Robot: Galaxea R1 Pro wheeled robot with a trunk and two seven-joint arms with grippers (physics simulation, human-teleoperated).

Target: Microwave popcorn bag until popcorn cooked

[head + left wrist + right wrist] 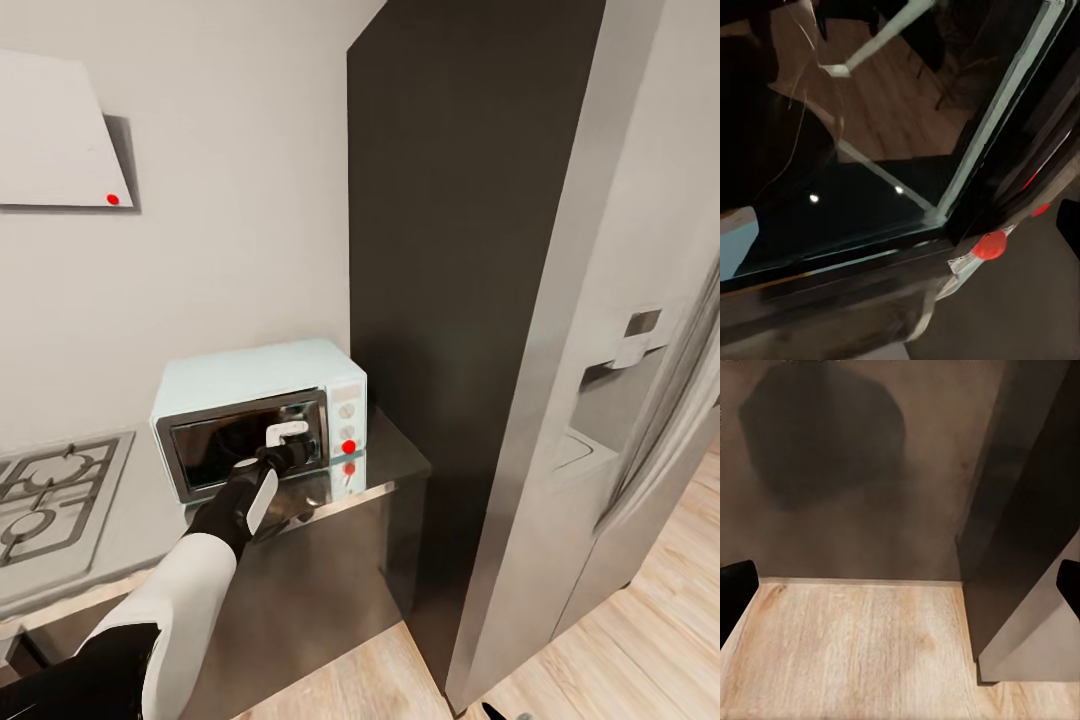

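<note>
A: So where does the microwave (258, 415) sit?

B: On the steel countertop (385, 468), near its right end, just beside the tall dark panel (460, 250) and to the right of the gas hob (55, 490). Its back is close to the grey wall (220, 180).

A: Which way does it face?

B: Its long axis runs left to right along the wall, and the dark glass door (245, 440) faces out toward the robot, turned slightly to the left. The control panel with its knobs and a red light (349, 447) is at the right end of the front.

A: And the left gripper (290, 440)?

B: Right up against the front of the microwave, at the dark glass door, with the left arm (215, 530) stretched over the counter edge. The left wrist view looks straight into the door glass (855, 172), with the pale frame (997, 105) and the red light (988, 244) close by.

A: Is it closed?

B: I cannot tell; the fingers are too small and merged with the door to read.

A: The right gripper (900, 585)?

B: Its two dark fingertips (735, 585) stand wide apart at the edges of the right wrist view, holding nothing, above the light wood floor (855, 652) by a dark cabinet front (855, 472)
</note>
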